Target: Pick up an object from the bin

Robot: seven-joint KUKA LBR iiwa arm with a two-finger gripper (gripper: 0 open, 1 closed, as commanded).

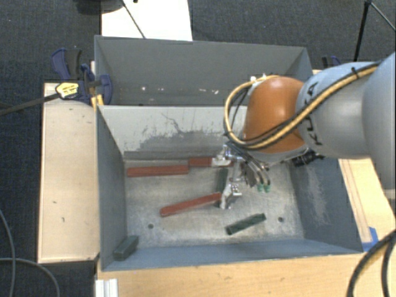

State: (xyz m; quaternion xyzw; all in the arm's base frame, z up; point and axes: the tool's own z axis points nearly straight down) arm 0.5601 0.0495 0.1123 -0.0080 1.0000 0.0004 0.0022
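Note:
My gripper (229, 198) hangs low over the middle of the bin floor, right at the right-hand end of a slanted red-brown stick (187, 205). The stick lies flat and runs from there down to the left. Whether the gripper touches it I cannot make out. A short dark green block (245, 223) lies just in front of the gripper, to its right. Behind and to the left, a longer red-brown bar (158, 171) rests along the foot of the back wall.
A small dark grey block (125, 247) sits in the bin's front left corner. Another red-brown piece (200, 162) lies by the back wall beside the long bar. The arm's orange cover and cables hang over the bin's right half.

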